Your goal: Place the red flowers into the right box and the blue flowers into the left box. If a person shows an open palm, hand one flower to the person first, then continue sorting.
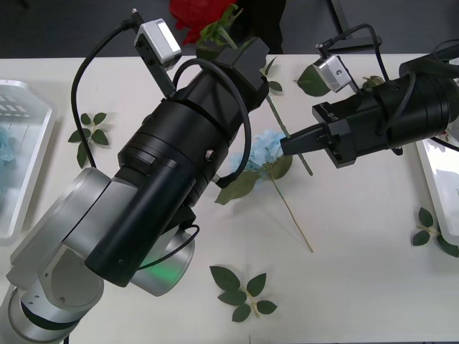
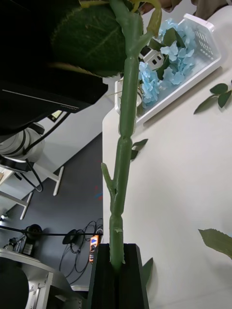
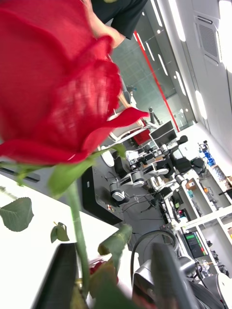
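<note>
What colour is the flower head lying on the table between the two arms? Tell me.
Pale sky blue, clearest in the front view.

Little lettering to read anywhere here. The black arm housings carry no brand mark or number that can be made out except a small "100mm" on the left gripper, and the grey camera blocks on the wrists are plain. The white tray (image 1: 21,154) at the table's left shows its ribbed base and blue petals, no label. In the room behind, seen from the left wrist, monitors (image 3: 193,244) glow on the desks, but whatever is on them is too small to read. From the right wrist, a small orange-lit device (image 2: 94,244) sits on the floor below the table edge; its face cannot be read either. No signs, no stickers, no other digits.
</note>
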Robot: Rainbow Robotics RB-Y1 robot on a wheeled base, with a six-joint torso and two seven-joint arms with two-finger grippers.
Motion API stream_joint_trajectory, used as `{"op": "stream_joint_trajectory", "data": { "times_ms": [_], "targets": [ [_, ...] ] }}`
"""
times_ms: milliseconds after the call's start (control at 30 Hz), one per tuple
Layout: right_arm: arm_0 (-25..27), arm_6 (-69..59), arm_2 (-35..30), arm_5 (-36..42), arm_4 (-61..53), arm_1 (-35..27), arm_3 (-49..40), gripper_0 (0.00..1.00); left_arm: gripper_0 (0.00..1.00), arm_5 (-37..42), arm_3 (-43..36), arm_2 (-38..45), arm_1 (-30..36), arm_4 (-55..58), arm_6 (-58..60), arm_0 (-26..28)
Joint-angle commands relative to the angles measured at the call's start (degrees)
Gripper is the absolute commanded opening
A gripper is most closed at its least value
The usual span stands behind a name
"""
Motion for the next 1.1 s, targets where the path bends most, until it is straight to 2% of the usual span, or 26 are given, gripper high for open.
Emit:
{"op": "stream_joint_trajectory", "data": {
  "times_ms": [33,300,533,800,933,967,1100],
  "targets": [
    [0.15,-3.42,0.31,-0.39,1.66,-3.43,-1.72,0.0,1.0,-0.87,-0.7,-1.05,-1.59,-0.63,-1.45,0.54],
    [0.06,-11.24,-0.57,-0.65,7.9,-5.89,-0.75,0.0,1.0,-0.87,-0.7,-1.05,-1.59,-0.63,-1.45,0.54],
    [-0.02,-19.41,-3.12,4.44,13.43,-8.61,7.25,0.0,1.0,-0.87,-0.7,-1.05,-1.59,-0.63,-1.45,0.54],
    [-0.02,-23.11,-6.99,7.78,13.87,-12.3,23.68,0.0,1.0,-0.87,-0.7,-1.05,-1.59,-0.63,-1.45,0.54],
    [-0.02,-22.4,-10.59,12.62,13.7,-13.89,33.61,0.0,1.0,-0.87,-0.7,-1.05,-1.59,-0.63,-1.45,0.54],
    [0.06,-22.4,-11.03,13.23,13.61,-14.06,35.02,0.0,1.0,-0.08,0.71,-1.23,-0.72,-0.45,-1.36,1.86],
    [0.06,-20.82,-11.38,14.64,13.87,-16.43,43.72,0.0,1.0,0.45,0.97,-1.23,1.13,-1.42,-1.98,1.77]
  ]
}}
